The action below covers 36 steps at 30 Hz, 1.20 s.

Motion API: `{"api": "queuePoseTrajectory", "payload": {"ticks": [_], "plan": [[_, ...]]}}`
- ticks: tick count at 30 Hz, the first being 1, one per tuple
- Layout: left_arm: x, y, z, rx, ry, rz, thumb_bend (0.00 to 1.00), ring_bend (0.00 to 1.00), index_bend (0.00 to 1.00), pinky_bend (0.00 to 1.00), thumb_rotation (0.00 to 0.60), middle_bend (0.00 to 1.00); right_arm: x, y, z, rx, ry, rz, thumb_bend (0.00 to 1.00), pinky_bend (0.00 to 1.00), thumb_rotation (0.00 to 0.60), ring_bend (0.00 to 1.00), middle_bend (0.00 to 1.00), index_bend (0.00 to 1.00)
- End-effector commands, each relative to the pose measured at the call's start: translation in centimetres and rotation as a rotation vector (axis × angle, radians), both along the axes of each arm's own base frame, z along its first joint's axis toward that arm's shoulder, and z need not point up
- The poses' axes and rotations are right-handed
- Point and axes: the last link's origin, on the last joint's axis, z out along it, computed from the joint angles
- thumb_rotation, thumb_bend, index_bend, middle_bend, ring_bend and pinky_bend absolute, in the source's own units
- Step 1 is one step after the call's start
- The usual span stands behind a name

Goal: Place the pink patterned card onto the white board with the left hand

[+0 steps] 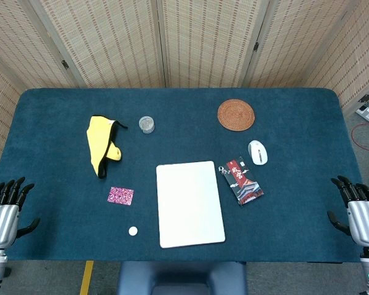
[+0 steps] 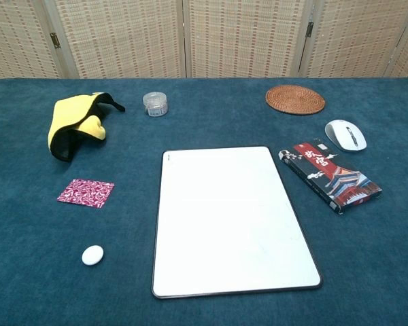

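The pink patterned card [image 1: 120, 196] [image 2: 86, 193] lies flat on the blue table, left of the white board [image 1: 189, 203] [image 2: 232, 219]. The board is bare. My left hand [image 1: 6, 209] hangs at the table's left front edge, fingers apart, holding nothing, well left of the card. At the right front edge my right hand [image 1: 357, 209] is likewise open and empty. Neither hand shows in the chest view.
A yellow cloth item [image 1: 102, 145] lies behind the card. A small clear jar [image 1: 147, 125], a woven coaster [image 1: 236, 115], a white mouse [image 1: 257, 152] and a red-black box [image 1: 241, 181] sit farther back and right. A small white pebble [image 1: 133, 231] lies near the board's front left corner.
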Motion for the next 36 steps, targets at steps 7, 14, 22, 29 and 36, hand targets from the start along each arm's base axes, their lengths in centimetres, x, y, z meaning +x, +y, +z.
{"api": "queuePoseTrajectory", "payload": {"ticks": [7, 14, 22, 29, 36], "plan": [[0.2, 0.3, -0.3, -0.011, 0.003, -0.006, 0.26, 0.09, 0.20, 0.00, 0.600, 0.09, 0.0, 0.0, 0.2, -0.004, 0.004, -0.001, 0.31, 0.16, 0.600, 0.25, 0.18, 0.15], [0.4, 0.8, -0.3, -0.014, 0.005, -0.026, 0.27, 0.10, 0.21, 0.00, 0.600, 0.10, 0.0, 0.1, 0.4, -0.015, 0.003, 0.003, 0.31, 0.16, 0.600, 0.25, 0.18, 0.15], [2.1, 3.2, -1.0, -0.077, 0.008, -0.120, 0.28, 0.16, 0.26, 0.00, 0.600, 0.17, 0.1, 0.0, 0.6, -0.018, 0.003, 0.012, 0.31, 0.16, 0.600, 0.25, 0.18, 0.15], [4.4, 5.7, -2.8, -0.182, 0.036, -0.232, 0.29, 0.18, 0.29, 0.00, 0.600, 0.19, 0.0, 0.1, 0.9, -0.025, 0.000, 0.012, 0.31, 0.16, 0.600, 0.25, 0.18, 0.15], [6.3, 7.7, -5.3, -0.308, 0.060, -0.295, 0.29, 0.20, 0.30, 0.00, 0.600, 0.21, -0.1, 0.3, 1.1, -0.030, -0.002, 0.009, 0.31, 0.16, 0.600, 0.25, 0.18, 0.15]]}}
